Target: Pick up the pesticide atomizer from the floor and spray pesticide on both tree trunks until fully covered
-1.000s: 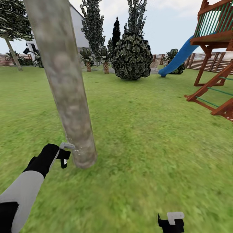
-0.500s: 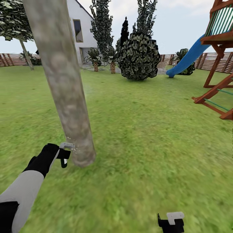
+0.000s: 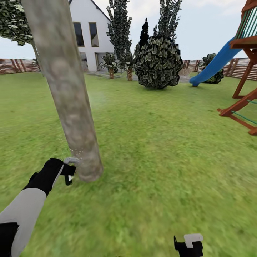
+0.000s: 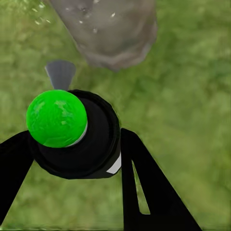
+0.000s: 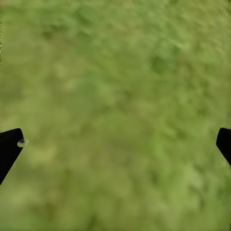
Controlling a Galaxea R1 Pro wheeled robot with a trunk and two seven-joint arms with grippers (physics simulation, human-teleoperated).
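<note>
A thick pale mottled tree trunk (image 3: pixel 67 89) leans across the left of the head view, its base on the lawn. My left gripper (image 3: pixel 69 170) is low beside that base, a hand's width to its left. In the left wrist view this gripper (image 4: pixel 74 137) is shut on the pesticide atomizer (image 4: pixel 94 144). The atomizer has a black round body, a bright green ball (image 4: pixel 56 118) and a grey nozzle (image 4: pixel 60 74) aimed at the trunk base (image 4: pixel 110 33). Pale droplets speckle the bark. My right gripper (image 3: pixel 188 245) hangs open over bare grass (image 5: pixel 115 144). A second tree's leafy crown (image 3: pixel 14 21) shows far left.
Open lawn stretches ahead and to the right. A wooden play frame (image 3: pixel 246 100) with a blue slide (image 3: pixel 217 62) stands at the right. A big round bush (image 3: pixel 159 66), dark conifers, small palms, a white house (image 3: pixel 87 35) and a slat fence (image 3: pixel 18 66) line the far side.
The camera has swung left, so the house has come into sight and the play frame has slid toward the right edge. My left gripper keeps the atomizer at the trunk base.
</note>
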